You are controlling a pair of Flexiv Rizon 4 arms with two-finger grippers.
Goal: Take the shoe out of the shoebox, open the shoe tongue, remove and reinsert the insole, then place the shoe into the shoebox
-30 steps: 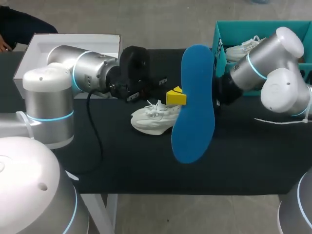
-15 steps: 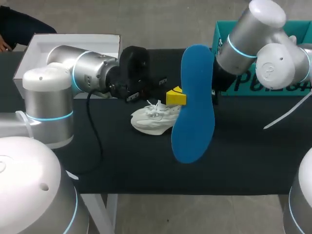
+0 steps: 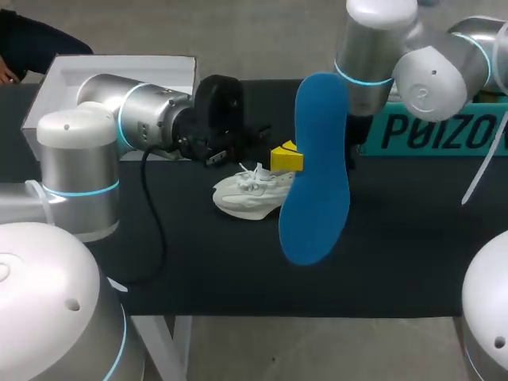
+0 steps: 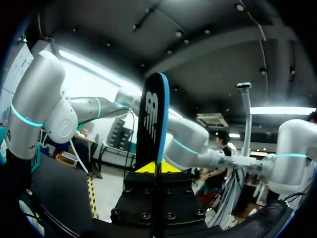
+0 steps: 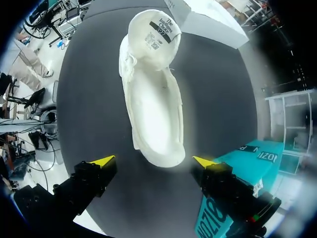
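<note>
Insole [image 3: 313, 171], blue, clamped upright in left pincer [image 3: 286, 157]; held above tabletop [image 3: 397, 238], one end high, the other hanging down in front of the shoe in head view. In left wrist view, insole [image 4: 153, 116] seen edge-on, dark printed face to one side, blue edge to the other, rising straight out between the fingers of left pincer [image 4: 154, 168], both fingers pressed on it.

Shoe [image 3: 250, 193], white, resting on tabletop near the middle, just below and beside left pincer, outside shoebox [image 3: 429, 131]. Shoebox teal, at far right of tabletop, well apart from shoe.

Right arm entering from upper right in head view; its pincer hidden there behind the insole. In right wrist view, right pincer [image 5: 152, 160] with fingers spread wide, nothing gripped, hanging over the shoe [image 5: 153, 106]. Shoe opening facing up toward it, tongue [image 5: 158, 32] laid open at the far end, label showing. Shoebox [image 5: 260, 161] beside one finger. White box [image 5: 213, 20] beyond the shoe's toe end.
</note>
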